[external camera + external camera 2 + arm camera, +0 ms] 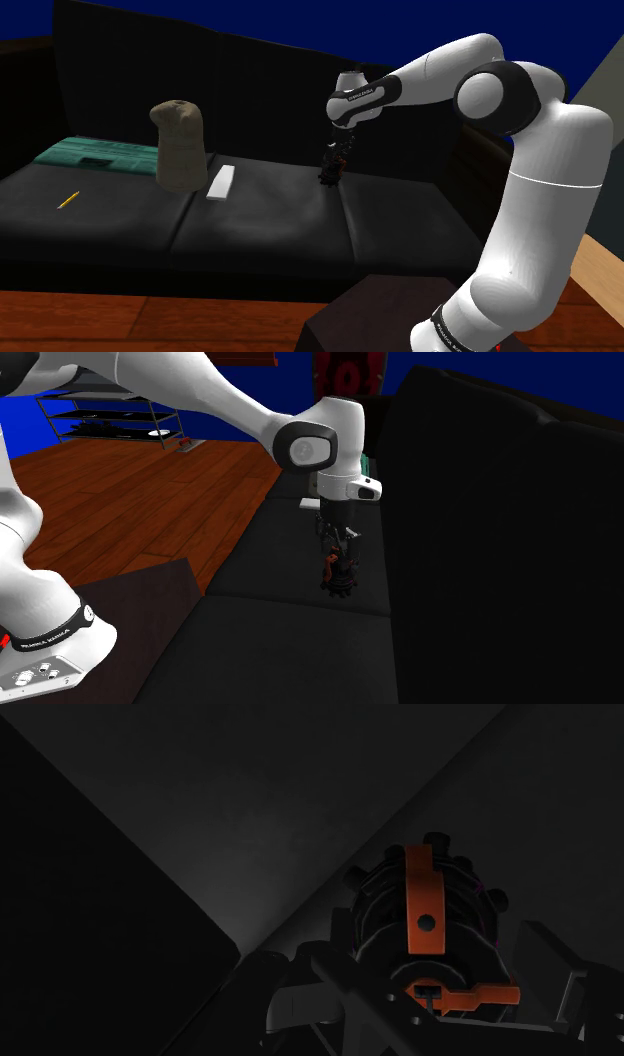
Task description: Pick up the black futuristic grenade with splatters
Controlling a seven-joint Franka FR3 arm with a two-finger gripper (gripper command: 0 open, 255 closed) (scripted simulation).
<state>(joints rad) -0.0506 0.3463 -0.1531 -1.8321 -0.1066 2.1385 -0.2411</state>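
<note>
The grenade (pixel 329 173) is black and ribbed, with an orange strap and lever. It hangs upright just over the black sofa seat (pixel 250 215), close to the backrest. My black gripper (pixel 336 158) comes down on it from above, and its fingers are shut on the grenade's upper part. In the second exterior view the grenade (pixel 338 574) sits under the gripper (pixel 336 544), its toothed base near the cushion. The wrist view has the grenade (pixel 425 914) clasped between the two fingers (pixel 305 994).
On the seat toward the shoulder view's left lie a white flat box (pixel 221 182), a tan sack (pixel 178 145), a green mat (pixel 100 156) and a yellow pencil (pixel 68 199). The sofa's backrest (pixel 500 522) rises right behind the grenade. A wooden floor (pixel 150 482) spreads before the sofa.
</note>
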